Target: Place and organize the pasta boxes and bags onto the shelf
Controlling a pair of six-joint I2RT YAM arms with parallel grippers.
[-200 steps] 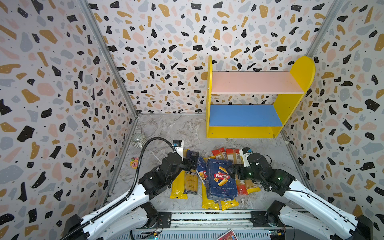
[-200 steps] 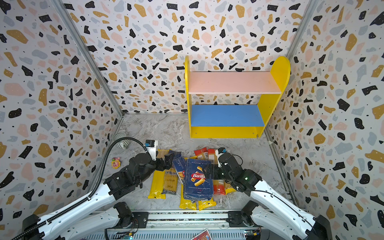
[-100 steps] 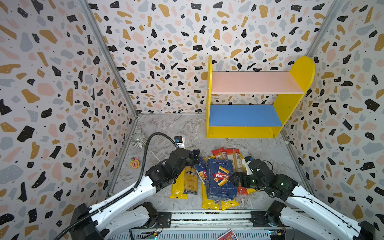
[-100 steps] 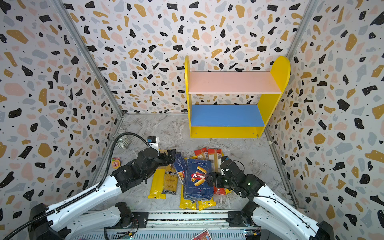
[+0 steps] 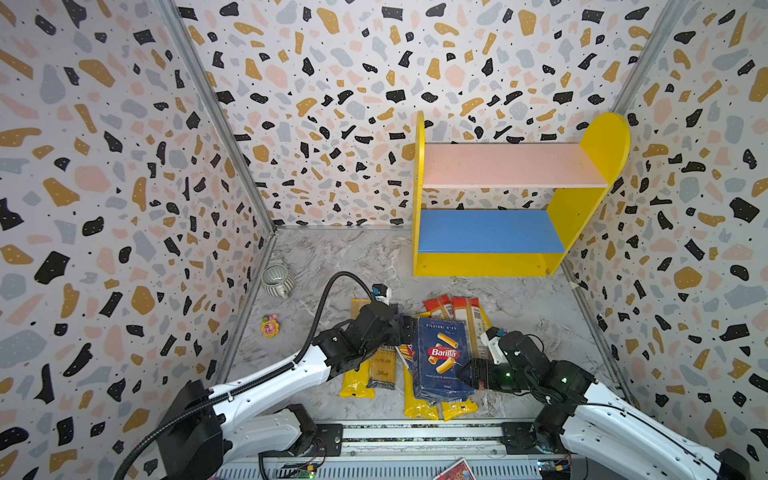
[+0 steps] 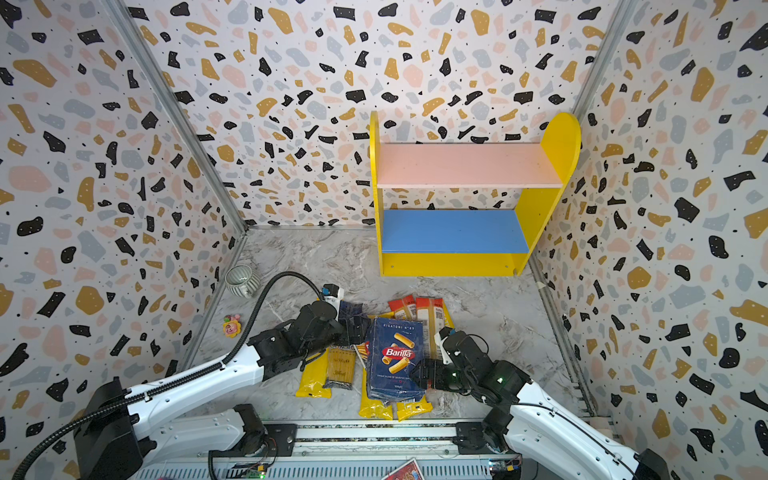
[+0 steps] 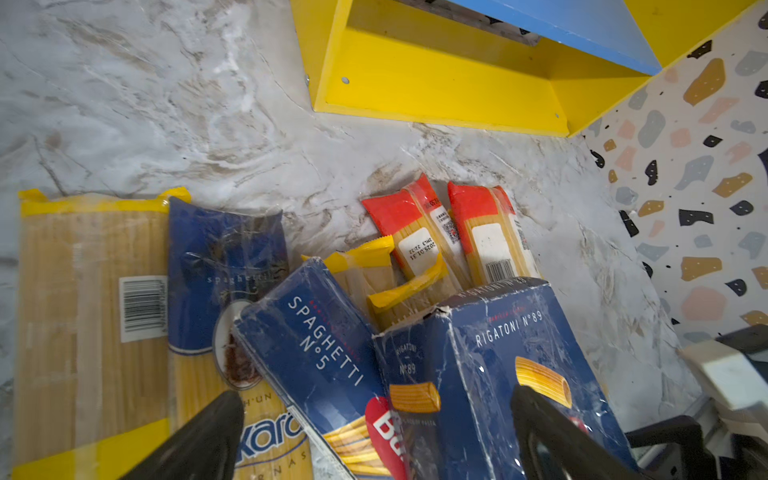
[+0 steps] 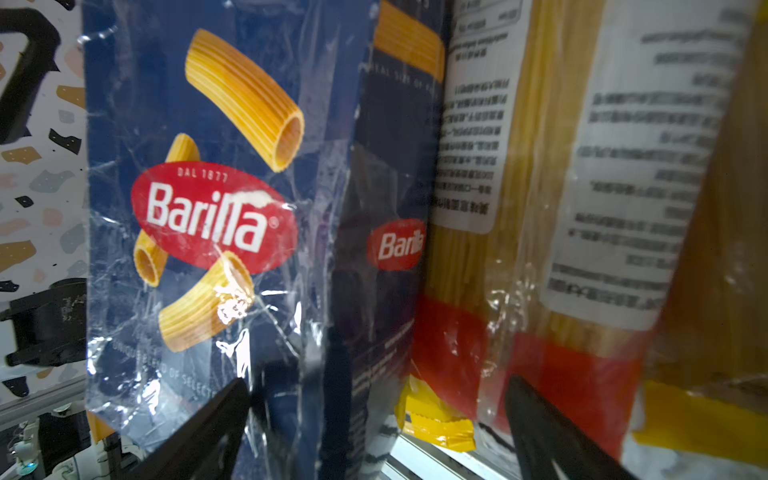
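Showing "Barilla" and "RIGATONI N°89", the rigatoni box (image 5: 440,361) tops the bags (image 5: 419,409); the spaghetti box (image 7: 316,340) reads "SPAGHETTI N°5". The left jaws and right jaws stand spread.

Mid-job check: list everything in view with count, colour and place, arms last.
shelf: one, yellow with pink upper and blue lower board, back right, boards bare
rigatoni box: one, dark blue, on top of the pile
spaghetti box: one, dark blue, against the rigatoni box
yellow-ended bags: apparently four, clear, in the pile, some under the boxes
red-orange bags: two, side by side, far right of the pile
dark blue bag: one, between a yellow-ended bag and the spaghetti box
cup: one, pale grey, by the left wall
toy: one, pink and yellow, near the cup
table: one, grey marble
left gripper: one, black, open, above both boxes
right gripper: one, black, open, at the rigatoni box's right edge
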